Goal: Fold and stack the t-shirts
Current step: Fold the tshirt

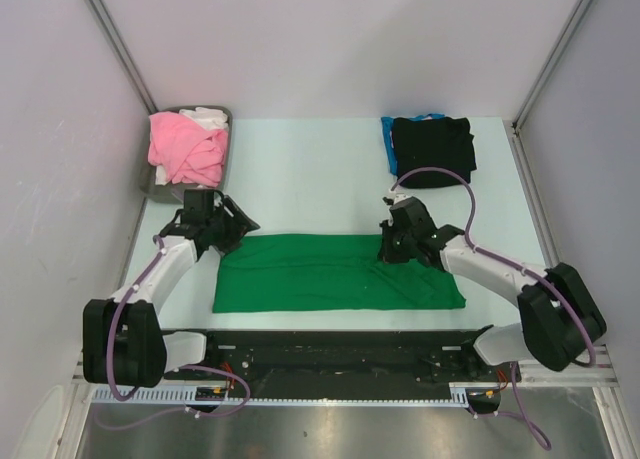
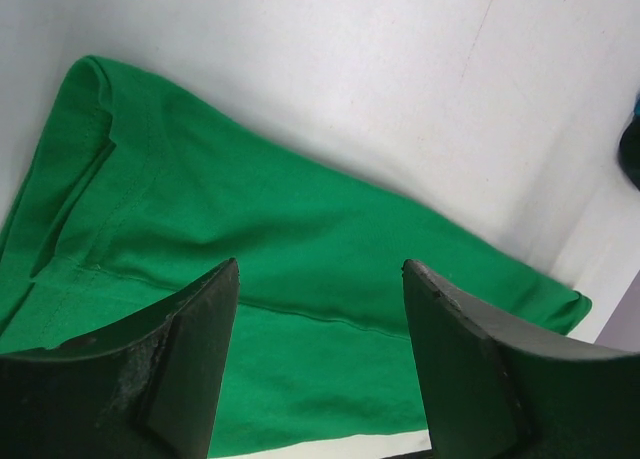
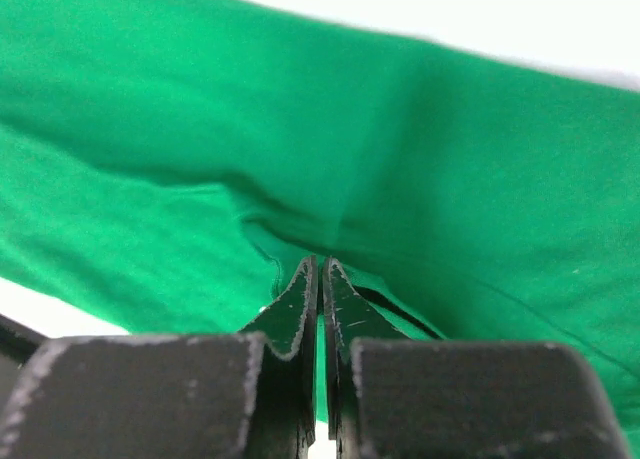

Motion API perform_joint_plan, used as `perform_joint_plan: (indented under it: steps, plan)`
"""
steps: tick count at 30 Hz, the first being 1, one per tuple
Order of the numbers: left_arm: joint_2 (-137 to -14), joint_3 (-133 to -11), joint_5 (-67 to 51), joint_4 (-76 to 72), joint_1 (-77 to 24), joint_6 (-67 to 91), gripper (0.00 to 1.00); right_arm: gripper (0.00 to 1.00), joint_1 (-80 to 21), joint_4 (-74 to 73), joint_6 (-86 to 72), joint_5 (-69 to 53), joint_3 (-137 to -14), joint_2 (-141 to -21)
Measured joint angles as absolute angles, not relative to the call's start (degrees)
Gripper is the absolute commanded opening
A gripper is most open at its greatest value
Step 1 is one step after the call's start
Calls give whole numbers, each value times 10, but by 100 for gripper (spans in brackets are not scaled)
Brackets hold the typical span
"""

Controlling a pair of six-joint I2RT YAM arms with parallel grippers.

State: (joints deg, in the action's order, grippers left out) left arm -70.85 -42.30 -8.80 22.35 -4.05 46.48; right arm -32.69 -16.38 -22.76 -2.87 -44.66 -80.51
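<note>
Your right gripper (image 3: 320, 264) is clamped on a pinch of the green t-shirt (image 1: 330, 274), caught well in from the far edge of its right half, and the cloth puckers where the two black fingers meet. Your left gripper (image 2: 320, 269) hangs over the shirt's far left corner with its jaws spread wide, holding nothing; whether it touches the cloth cannot be told. The green t-shirt lies folded into a long band across the near part of the table (image 1: 300, 169), stretched between your two arms. In the far left corner a pink t-shirt (image 1: 180, 144) and a white t-shirt (image 1: 208, 116) sit bunched in a grey tray (image 1: 150, 184). At the far right a folded black t-shirt (image 1: 432, 149) lies on a blue t-shirt (image 1: 386, 139), whose edge shows along the left side.
</note>
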Motion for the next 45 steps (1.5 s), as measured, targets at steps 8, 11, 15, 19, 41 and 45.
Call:
perform_joint_plan:
  steps: [8, 11, 15, 19, 41, 45]
  plan:
    - [-692, -416, -93, 224, -41, 465, 71, 11, -408, -199, -241, -17, -407, -717]
    - [-686, -412, -94, 224, -41, 465, 71, 22, -438, -217, -250, -19, -393, -714]
    - [-678, -408, -95, 224, -41, 465, 71, 49, -471, -243, -257, -21, -387, -715]
    - [-670, -406, -95, 224, -41, 465, 71, 75, -486, -256, -268, -17, -385, -691]
    - [-694, -417, -108, 223, -41, 465, 71, 79, -305, -224, -267, 61, -387, -725]
    - [-694, -417, -110, 220, -41, 465, 71, 80, -336, -229, -265, 49, -373, -707]
